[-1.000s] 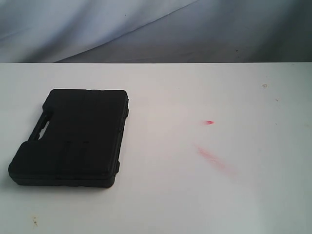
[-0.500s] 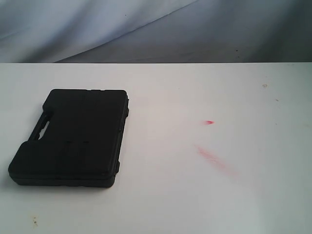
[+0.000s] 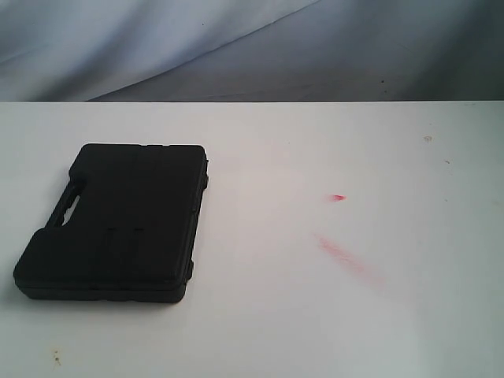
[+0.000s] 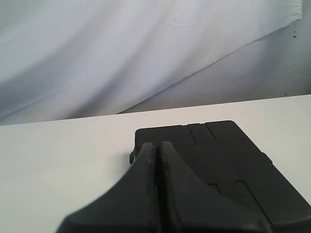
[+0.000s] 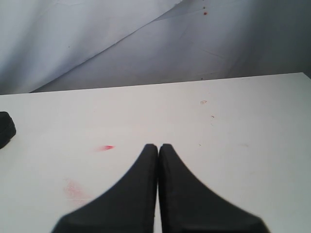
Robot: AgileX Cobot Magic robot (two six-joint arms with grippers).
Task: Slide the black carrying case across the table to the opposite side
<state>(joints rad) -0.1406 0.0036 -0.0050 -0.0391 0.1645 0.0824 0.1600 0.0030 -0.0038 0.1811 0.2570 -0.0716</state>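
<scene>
— Where do we find the black carrying case (image 3: 114, 222)?
— We see it lying flat on the left part of the white table (image 3: 315, 331), its handle slot on its left edge, well apart from the red smears (image 3: 346, 256) on the right.
— And our grippers?
— We see the left gripper (image 4: 156, 147) clenched on nothing, with the case beyond its tips; the right gripper (image 5: 158, 147) is clenched and empty too, facing bare tabletop

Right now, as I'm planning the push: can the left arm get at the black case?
Probably yes: the shut left gripper points straight at the black case, and nothing shows between them in the left wrist view.
</scene>
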